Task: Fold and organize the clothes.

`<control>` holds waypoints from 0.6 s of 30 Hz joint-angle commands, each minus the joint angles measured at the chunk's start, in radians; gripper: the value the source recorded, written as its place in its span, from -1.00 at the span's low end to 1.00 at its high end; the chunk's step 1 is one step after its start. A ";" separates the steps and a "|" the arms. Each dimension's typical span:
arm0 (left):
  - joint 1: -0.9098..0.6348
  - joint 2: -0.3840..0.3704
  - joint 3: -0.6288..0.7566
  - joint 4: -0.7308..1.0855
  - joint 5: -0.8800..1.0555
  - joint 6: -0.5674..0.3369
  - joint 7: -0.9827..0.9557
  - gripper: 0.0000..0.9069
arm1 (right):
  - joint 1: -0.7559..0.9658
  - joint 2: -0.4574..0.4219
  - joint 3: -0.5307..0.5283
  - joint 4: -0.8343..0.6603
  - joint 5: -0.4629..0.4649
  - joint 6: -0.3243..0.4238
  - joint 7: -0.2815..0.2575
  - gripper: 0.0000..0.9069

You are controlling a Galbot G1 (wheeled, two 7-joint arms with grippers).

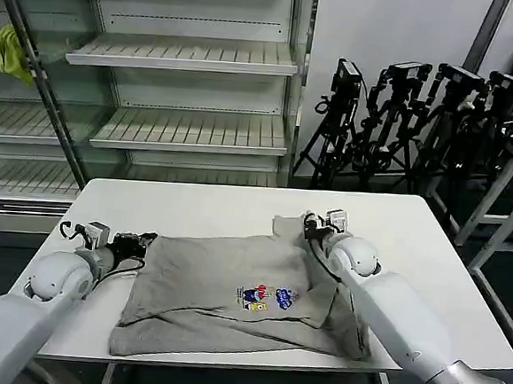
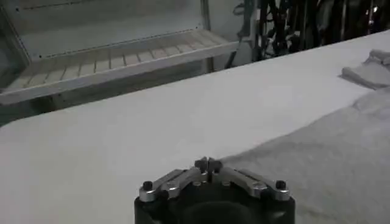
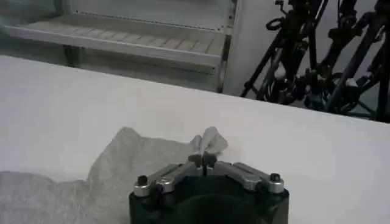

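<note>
right hand (image 3: 206, 159) pinching t-shirt (image 1: 230, 297) sleeve, left hand (image 2: 208, 164) at opposite edge

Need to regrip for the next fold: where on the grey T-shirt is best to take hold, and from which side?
Probably the two far corners of the T-shirt. The left hand sits shut at its far-left edge, the right hand shut on the raised far-right flap. That far edge lies free on the table, so coming in low from the outer sides looks easiest.
</note>
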 commanded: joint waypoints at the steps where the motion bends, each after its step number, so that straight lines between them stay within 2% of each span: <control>1: 0.012 0.002 -0.001 0.003 0.012 0.006 -0.001 1.00 | -0.001 0.000 0.002 0.003 -0.001 0.000 -0.001 -1.00; 5: 0.018 -0.002 0.000 0.004 0.015 0.007 0.001 1.00 | -0.004 0.000 0.002 0.006 -0.004 0.002 0.000 -1.00; 7: 0.018 -0.004 0.001 0.005 0.017 0.007 0.002 0.91 | -0.003 0.001 0.001 0.006 -0.006 0.003 -0.001 -1.00; 10: 0.017 -0.006 0.003 0.003 0.017 0.007 0.005 1.00 | -0.001 0.002 0.000 0.007 -0.006 0.003 -0.001 -1.00; 18: 0.016 0.002 -0.006 -0.003 0.016 0.005 0.005 1.00 | -0.004 0.000 0.001 0.010 -0.012 0.007 -0.002 -1.00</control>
